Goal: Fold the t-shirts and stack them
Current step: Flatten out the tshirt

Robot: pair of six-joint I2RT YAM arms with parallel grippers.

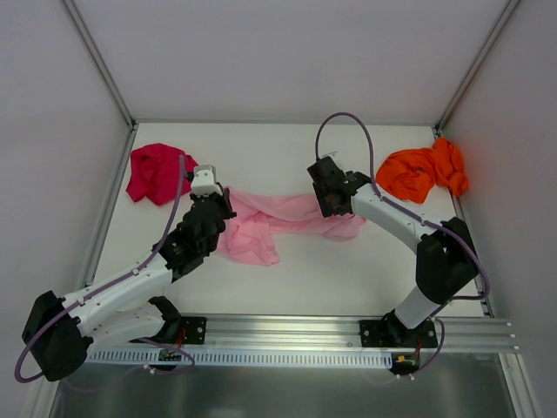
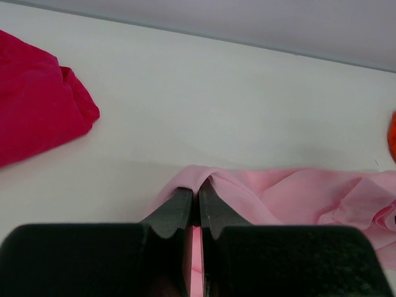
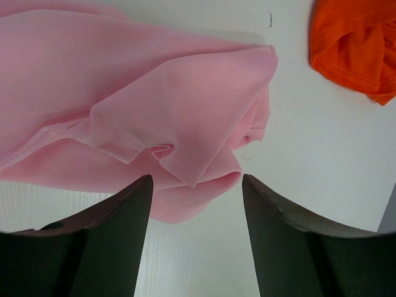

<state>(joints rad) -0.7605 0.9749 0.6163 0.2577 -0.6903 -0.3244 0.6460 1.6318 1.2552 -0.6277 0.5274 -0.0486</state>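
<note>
The red shirt lies crumpled to the left of the left gripper, well apart from it, near the back left corner of the table. In the left wrist view the red shirt sits ahead of the fingers and off to their left, with bare table between.

The left gripper's two dark fingers are pressed together. They pinch a thin fold of the pink shirt, and a strip of pink shows in the slit just behind the tips. The cloth humps up right at the tips and spreads away to their right in soft wrinkles.

From that grip the pink shirt runs rumpled across the middle of the table to the right gripper, which hangs over its right end.

In the right wrist view the right gripper is spread wide and grips nothing. The pink shirt lies ahead of it and to its left, and its folded lower edge reaches into the gap between the two fingers. Whether the tips touch the cloth cannot be told.

The orange shirt lies bunched to the right of the right gripper, apart from it, near the back right corner. In the right wrist view the orange shirt is ahead of the right-hand finger, and a strip of bare table separates it from the pink shirt.
</note>
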